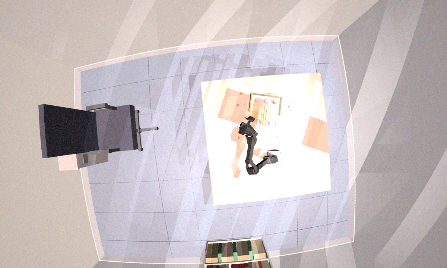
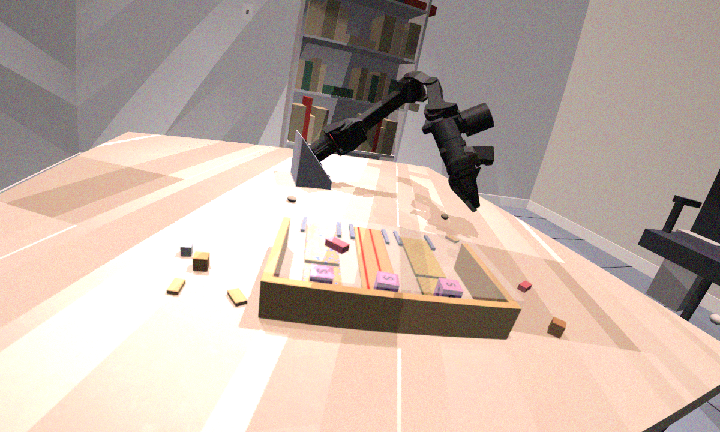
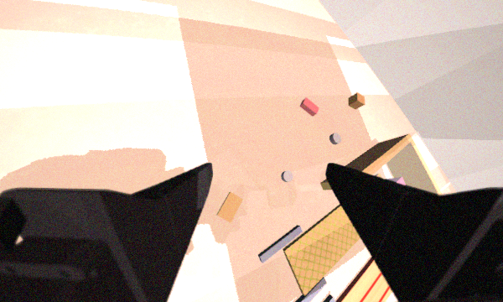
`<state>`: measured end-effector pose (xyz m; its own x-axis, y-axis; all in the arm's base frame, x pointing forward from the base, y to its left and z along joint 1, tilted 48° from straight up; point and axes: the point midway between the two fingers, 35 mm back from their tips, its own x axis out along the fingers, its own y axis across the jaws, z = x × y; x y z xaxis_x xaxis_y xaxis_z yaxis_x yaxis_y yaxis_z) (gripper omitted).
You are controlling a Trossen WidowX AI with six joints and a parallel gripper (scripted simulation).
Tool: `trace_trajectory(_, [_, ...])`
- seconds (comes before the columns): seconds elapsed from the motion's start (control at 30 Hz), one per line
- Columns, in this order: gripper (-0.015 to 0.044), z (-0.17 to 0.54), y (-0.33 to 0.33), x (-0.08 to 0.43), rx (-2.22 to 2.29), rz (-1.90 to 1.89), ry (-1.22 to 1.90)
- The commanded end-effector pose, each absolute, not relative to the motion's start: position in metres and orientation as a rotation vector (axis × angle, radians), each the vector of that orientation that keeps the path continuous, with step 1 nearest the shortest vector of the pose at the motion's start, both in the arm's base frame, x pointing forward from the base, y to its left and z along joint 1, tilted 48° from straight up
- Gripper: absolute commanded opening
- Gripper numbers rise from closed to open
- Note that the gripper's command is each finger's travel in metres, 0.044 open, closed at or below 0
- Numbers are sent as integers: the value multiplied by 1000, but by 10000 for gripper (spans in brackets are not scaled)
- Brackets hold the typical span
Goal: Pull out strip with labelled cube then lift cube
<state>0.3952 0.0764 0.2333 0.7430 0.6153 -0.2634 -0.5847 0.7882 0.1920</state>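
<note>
A three-walled wooden tray (image 2: 389,314) (image 3: 381,156) holds three strips. The red-lined strip (image 2: 374,260) (image 3: 374,289) in the middle shows no break. The lattice strip (image 2: 422,257) (image 3: 318,256) and the speckled strip (image 2: 317,248) each show a crosswise gap before their cube. Purple cubes marked S sit at the closed end, one per strip: the middle cube (image 2: 386,281), the lattice strip's cube (image 2: 448,287) and the speckled strip's cube (image 2: 321,273). My gripper (image 2: 475,208) (image 3: 269,169) is open and empty, above the table beyond the tray's open end, toward the lattice strip's side.
A red block (image 2: 336,245) lies over the speckled strip. Short grey rails (image 2: 385,236) (image 3: 280,244) flank the strip ends. Outside the tray are a tan flat block (image 2: 452,238) (image 3: 230,206), a brown cube (image 2: 556,327) (image 3: 356,101) and another red block (image 2: 524,286) (image 3: 309,106). A grey wedge (image 2: 311,174) stands by the arm's base.
</note>
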Motion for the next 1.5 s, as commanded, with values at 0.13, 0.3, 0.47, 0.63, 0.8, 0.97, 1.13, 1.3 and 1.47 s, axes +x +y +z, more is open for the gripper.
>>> trace_trajectory(0.13, [400, 173, -42, 369, 390, 433, 453])
trace_trajectory(0.3, [400, 143, -105, 332, 605, 287, 473])
trace_trajectory(0.47, [400, 122, -146, 292, 798, 166, 448])
trace_trajectory(0.63, [400, 120, -149, 287, 820, 153, 443])
trace_trajectory(0.8, [400, 120, -149, 287, 820, 153, 443])
trace_trajectory(0.97, [400, 120, -149, 287, 820, 153, 443])
trace_trajectory(1.13, [400, 120, -149, 287, 820, 153, 443])
trace_trajectory(1.3, [321, 116, -149, 298, 850, 163, 507])
trace_trajectory(1.47, [190, 101, -136, 330, 929, 201, 742])
